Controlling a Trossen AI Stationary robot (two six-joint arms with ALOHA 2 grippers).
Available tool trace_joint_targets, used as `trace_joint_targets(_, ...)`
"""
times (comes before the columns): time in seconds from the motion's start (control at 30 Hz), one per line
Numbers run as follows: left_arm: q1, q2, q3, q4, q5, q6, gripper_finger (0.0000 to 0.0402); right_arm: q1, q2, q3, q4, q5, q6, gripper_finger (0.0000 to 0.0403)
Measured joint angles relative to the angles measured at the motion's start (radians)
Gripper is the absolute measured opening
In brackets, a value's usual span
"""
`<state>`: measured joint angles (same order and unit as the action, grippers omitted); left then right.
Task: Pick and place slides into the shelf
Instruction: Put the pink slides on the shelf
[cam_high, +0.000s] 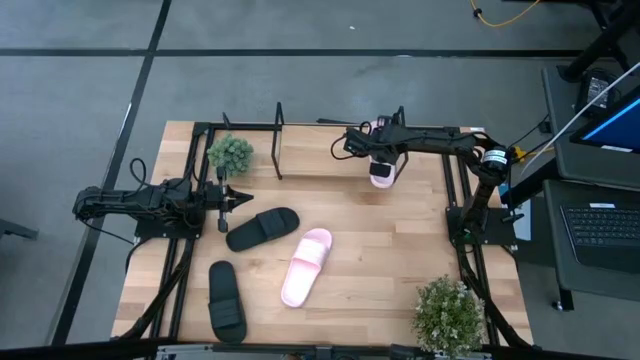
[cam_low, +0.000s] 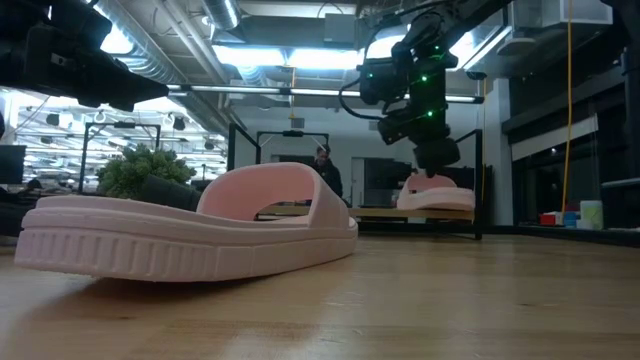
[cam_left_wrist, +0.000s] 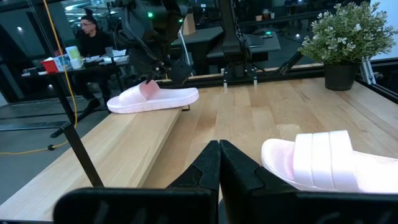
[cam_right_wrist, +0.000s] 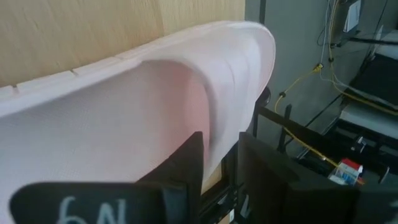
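One pale pink slide (cam_high: 383, 172) sits at the right end of the shelf (cam_high: 278, 140), level on its wooden board (cam_left_wrist: 124, 149). My right gripper (cam_high: 380, 155) is above it, part open around its strap. The second pink slide (cam_high: 306, 266) lies sole-down mid-table. One black slide (cam_high: 262, 228) lies to its left and the other (cam_high: 226, 300) near the front edge. My left gripper (cam_high: 240, 200) is shut and empty, level above the table just behind the farther black slide. My right gripper (cam_right_wrist: 221, 143) is part open, with the wide strap (cam_right_wrist: 227, 106) of the pink slide between its two fingers, one under the strap and one outside it. It comes from above, pointing down (cam_low: 435, 172). The slide (cam_low: 435, 197) sits level with its sole on the shelf board (cam_low: 400, 212).
A small potted plant (cam_high: 230, 152) stands by the shelf's left end, close to my left gripper. A larger plant (cam_high: 450, 315) stands at the table's near right corner. The shelf's thin black uprights (cam_high: 279, 120) rise along the far edge. A person (cam_left_wrist: 93, 37) sits beyond the table.
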<state>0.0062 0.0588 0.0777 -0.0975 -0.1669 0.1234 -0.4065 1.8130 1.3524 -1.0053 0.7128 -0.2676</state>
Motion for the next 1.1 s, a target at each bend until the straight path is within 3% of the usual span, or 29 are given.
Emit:
trace_joint_targets(0.43, 0.000, 0.000, 0.000, 0.000, 0.000, 0.000, 0.0000, 0.058, 0.000, 0.160, -0.105, -0.046, 0.066, 0.0104)
trace_joint_targets(0.63, 0.000, 0.000, 0.000, 0.000, 0.000, 0.000, 0.0000, 0.124, 0.000, 0.289, -0.221, -0.055, 0.179, 0.0102)
trace_joint_targets(0.73, 0.000, 0.000, 0.000, 0.000, 0.000, 0.000, 0.0000, 0.163, -0.001, 0.352, -0.277, -0.057, 0.247, 0.0081)
trace_joint_targets(0.9, 0.000, 0.000, 0.000, -0.006, 0.000, 0.000, 0.0000, 0.239, -0.017, 0.377, -0.318, -0.062, 0.310, 0.0010)
trace_joint_targets(1.1, 0.000, 0.000, 0.000, -0.029, 0.000, 0.000, 0.0000, 0.363, -0.044, 0.326, -0.287, -0.064, 0.422, 0.0004)
